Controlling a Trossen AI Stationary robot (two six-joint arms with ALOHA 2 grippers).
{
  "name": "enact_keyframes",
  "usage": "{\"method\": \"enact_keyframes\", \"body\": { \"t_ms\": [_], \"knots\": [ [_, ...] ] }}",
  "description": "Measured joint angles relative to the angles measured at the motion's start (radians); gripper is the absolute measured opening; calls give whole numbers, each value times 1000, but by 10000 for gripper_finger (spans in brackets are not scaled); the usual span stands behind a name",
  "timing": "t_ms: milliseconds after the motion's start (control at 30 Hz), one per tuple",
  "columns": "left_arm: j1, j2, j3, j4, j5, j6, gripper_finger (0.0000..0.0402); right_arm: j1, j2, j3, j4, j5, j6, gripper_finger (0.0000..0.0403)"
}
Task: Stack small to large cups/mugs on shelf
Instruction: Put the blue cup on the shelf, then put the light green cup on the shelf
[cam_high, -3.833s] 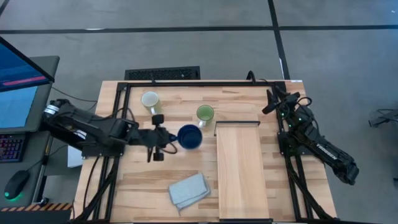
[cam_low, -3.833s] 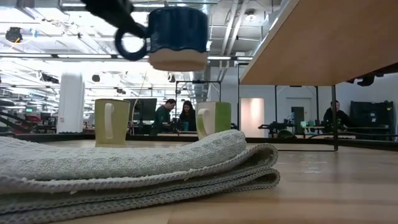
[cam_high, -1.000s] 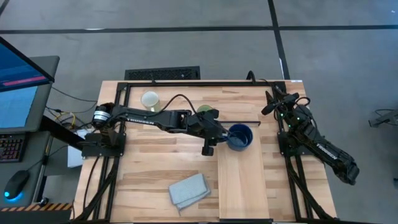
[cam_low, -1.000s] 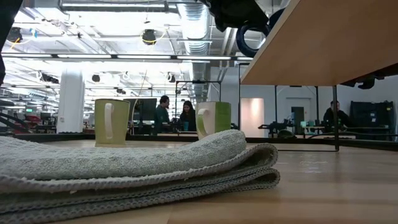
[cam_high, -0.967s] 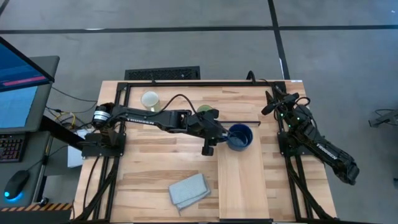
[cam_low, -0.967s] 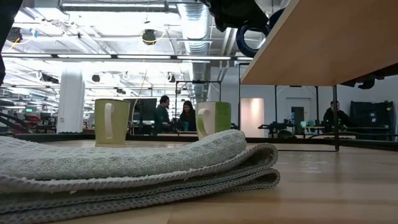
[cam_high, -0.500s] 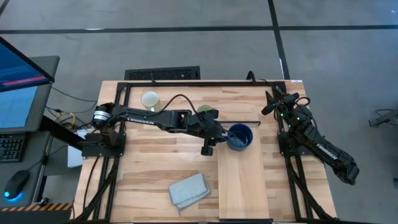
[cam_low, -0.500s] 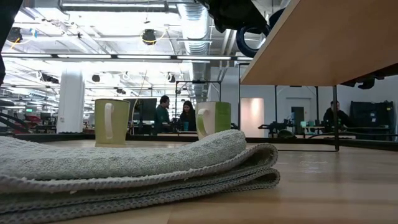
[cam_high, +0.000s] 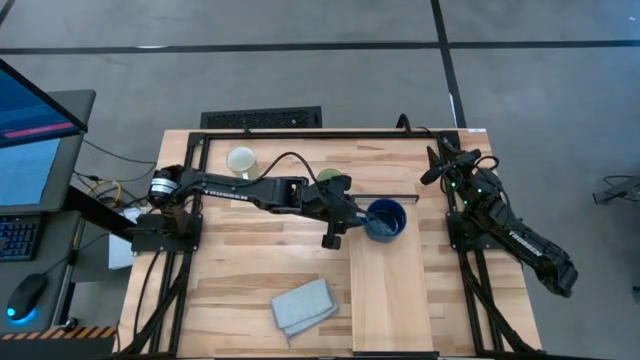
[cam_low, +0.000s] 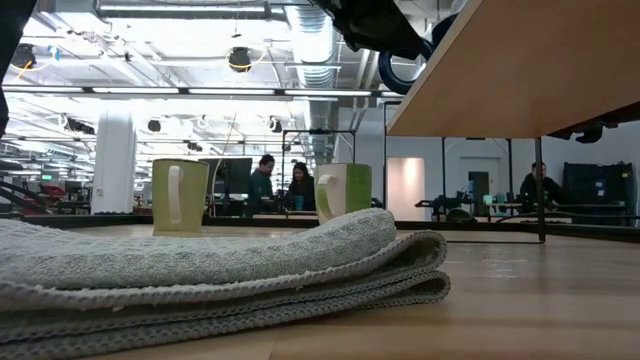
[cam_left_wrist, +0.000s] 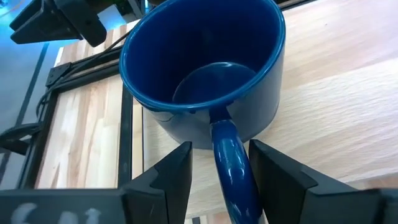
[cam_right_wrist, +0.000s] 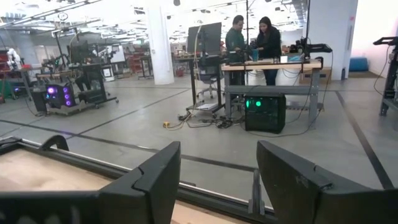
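Note:
The dark blue mug stands upright on its base at the far end of the light-wood shelf. My left gripper is open at the mug's left side, one finger on each side of its handle. The light green mug stands on the table beside the shelf's far left corner, partly under my left arm. The cream mug stands at the table's far left. My right gripper is open and empty at the far right. My left gripper comes slanting down from the table's left, its fingers on either side of the blue mug's handle. Wood shows between one finger and the handle. The other finger lies right beside the handle; I cannot tell whether it touches.
A folded grey-blue cloth lies near the table's front edge, left of the shelf. A dark metal frame runs round the tabletop. The near part of the shelf is bare. People stand in the room beyond the table.
In the low view my left gripper's dark shape has shifted slightly at the mug's handle above the shelf edge. The blue mug has kept its place on the shelf.

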Motion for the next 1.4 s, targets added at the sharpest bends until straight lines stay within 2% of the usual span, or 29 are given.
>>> {"method": "enact_keyframes", "body": {
  "t_ms": [367, 600, 767, 933, 1067, 1200, 1400],
  "knots": [
    [0, 2, 29, -17, 6, -32, 151, 0, 0, 0, 0, 0, 0, 235],
    [-3, 2, 167, -202, -2, -25, 151, 0, 0, 0, 0, 0, 0, 235],
    [-7, -4, 316, -395, -81, -23, 151, 0, 0, 0, 0, 0, 0, 235],
    [-6, -4, 394, -522, -175, -26, 151, 0, 0, 0, 0, 0, 0, 235],
    [-2, -3, 402, -652, -178, -20, 151, 0, 0, 0, 0, 0, 1, 235],
    [9, -4, 394, -701, -213, -18, 151, 0, 0, 0, 0, 0, 2, 235],
    [37, -83, 392, -726, -400, -171, 151, 0, 0, 0, 0, 0, 2, 235]
  ]
}}
